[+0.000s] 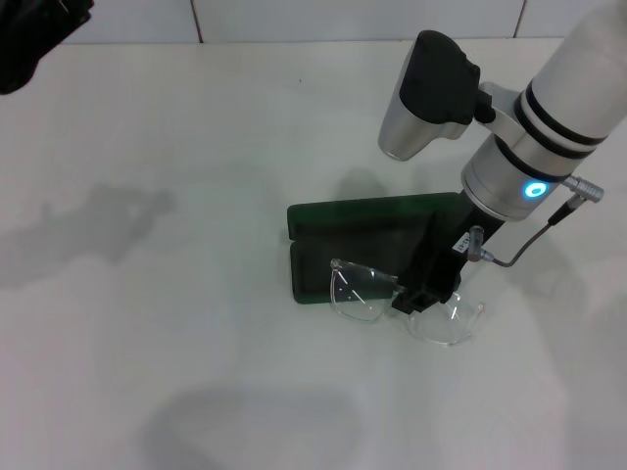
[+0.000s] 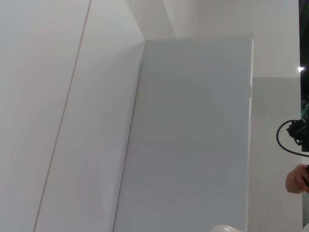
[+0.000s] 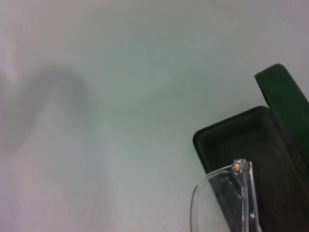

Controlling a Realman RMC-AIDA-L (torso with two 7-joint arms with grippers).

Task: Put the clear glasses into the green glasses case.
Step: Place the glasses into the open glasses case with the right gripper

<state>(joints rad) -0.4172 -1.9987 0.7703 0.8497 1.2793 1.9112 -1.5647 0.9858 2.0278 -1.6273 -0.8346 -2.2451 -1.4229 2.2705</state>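
Note:
The green glasses case (image 1: 338, 262) lies open at the middle of the white table, its lid (image 1: 372, 213) standing up along the far side. My right gripper (image 1: 423, 294) reaches down at the case's near right corner and is part open around the clear glasses (image 1: 358, 291) at their bridge. One lens hangs over the case's front edge. The other lens (image 1: 446, 321) sticks out past the case above the table. The right wrist view shows the dark-lined case (image 3: 270, 145) with a clear lens (image 3: 219, 198) above its near end. My left gripper (image 1: 29, 34) is parked at the far left corner.
The white table (image 1: 147, 343) spreads wide to the left of and in front of the case, with only soft shadows on it. A tiled wall (image 1: 294, 18) runs along the table's far edge. The left wrist view shows white wall panels (image 2: 193, 135).

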